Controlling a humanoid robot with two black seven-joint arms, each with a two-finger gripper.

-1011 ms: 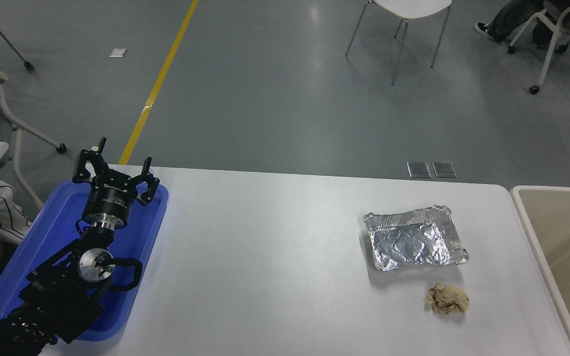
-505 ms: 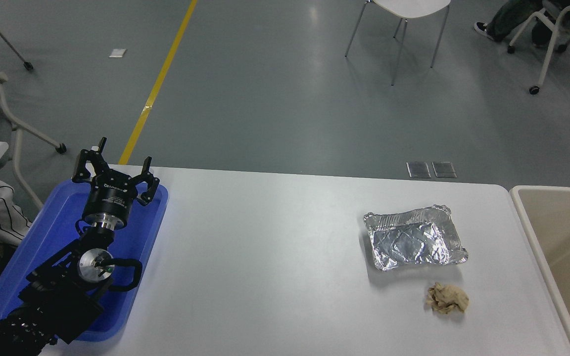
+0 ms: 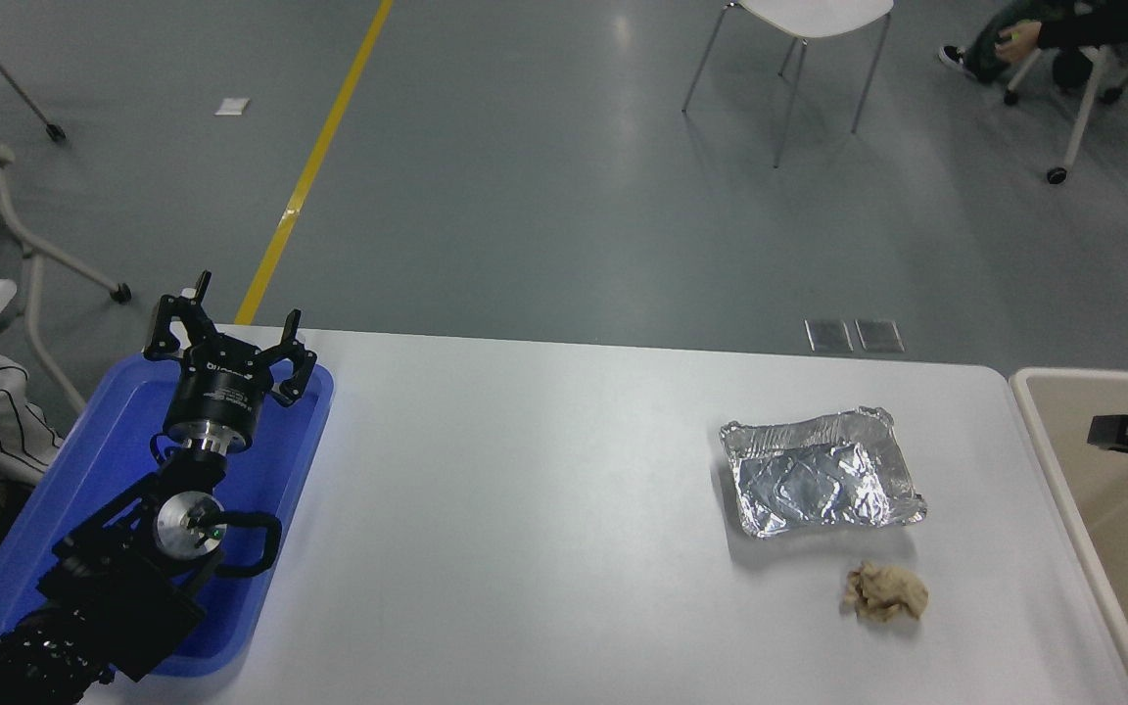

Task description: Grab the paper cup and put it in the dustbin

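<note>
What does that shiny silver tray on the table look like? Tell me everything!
The silver foil tray is a shallow, roughly rectangular container that looks like thin aluminium foil, wrinkled all over with a bent, crimped rim. It is empty, open side up, lying flat on the white table toward the right. Nothing touches it; the crumpled tan paper wad lies just in front, apart.

High head view over white table (image 3: 544,509)

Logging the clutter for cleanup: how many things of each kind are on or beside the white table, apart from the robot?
Foil tray: 1
Crumpled paper wad: 1
Blue tray: 1
Dustbin: 1
Paper cup: 0 in view
Total: 4
</note>
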